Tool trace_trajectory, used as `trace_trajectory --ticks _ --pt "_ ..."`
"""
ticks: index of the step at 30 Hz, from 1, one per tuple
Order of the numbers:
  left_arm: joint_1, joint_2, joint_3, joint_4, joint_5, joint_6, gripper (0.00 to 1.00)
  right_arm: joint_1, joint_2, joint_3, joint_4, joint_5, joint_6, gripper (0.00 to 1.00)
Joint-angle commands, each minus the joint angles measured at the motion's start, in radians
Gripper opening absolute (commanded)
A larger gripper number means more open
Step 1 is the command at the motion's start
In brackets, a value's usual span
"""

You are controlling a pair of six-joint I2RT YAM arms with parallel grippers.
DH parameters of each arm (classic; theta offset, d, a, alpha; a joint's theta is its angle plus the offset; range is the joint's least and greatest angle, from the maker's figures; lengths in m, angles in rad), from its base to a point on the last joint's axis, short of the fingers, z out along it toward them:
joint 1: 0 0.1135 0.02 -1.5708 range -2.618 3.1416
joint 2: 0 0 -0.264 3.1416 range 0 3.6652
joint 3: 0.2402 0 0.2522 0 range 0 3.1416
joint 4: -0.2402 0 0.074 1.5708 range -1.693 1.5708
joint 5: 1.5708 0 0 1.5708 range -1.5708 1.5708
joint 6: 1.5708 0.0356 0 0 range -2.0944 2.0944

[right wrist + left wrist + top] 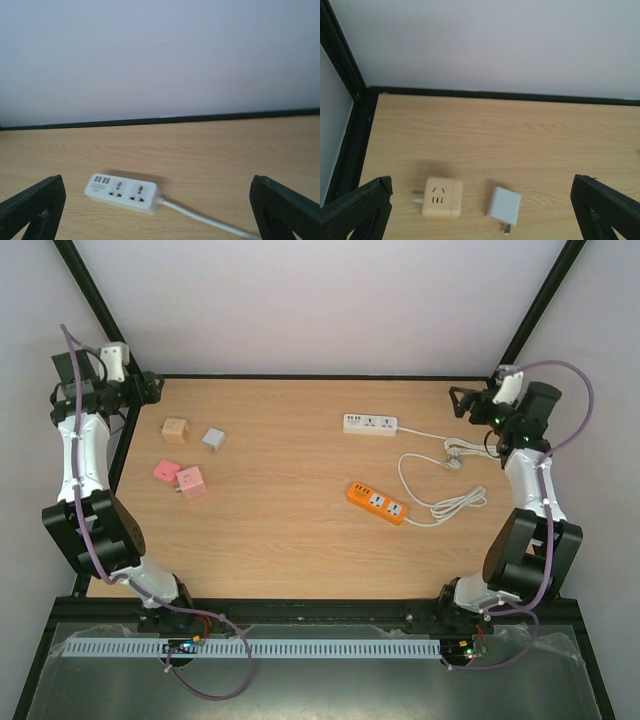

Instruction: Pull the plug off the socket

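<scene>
Right of the desk's (280, 550) middle lies an orange power strip (378, 502), its white cord (440, 508) looping toward the right edge. Near the left edge a pink plug (166, 470) touches a pink cube socket (191, 482). Beyond them lie a beige cube (441, 197) and a white charger (503, 204), apart, and a white strip (122, 192) farther right. The left jaws and right jaws, at the far corners, gape wide.

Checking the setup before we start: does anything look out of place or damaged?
Nothing damaged or spilled. One oddity: the white power strip and the orange power strip both seem to have empty sockets, and a corded plug lies loose beside them.
</scene>
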Motion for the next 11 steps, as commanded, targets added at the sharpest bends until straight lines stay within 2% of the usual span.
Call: trace_trajectory --ticks 1,11 --pt "0.003 0.004 -0.079 0.039 -0.053 0.034 0.99 -0.079 0.021 -0.102 0.135 -0.056 0.071 0.98" --pt "0.003 -0.027 -0.196 0.112 -0.112 0.019 0.99 -0.102 0.012 -0.23 0.206 -0.045 0.059 0.98"
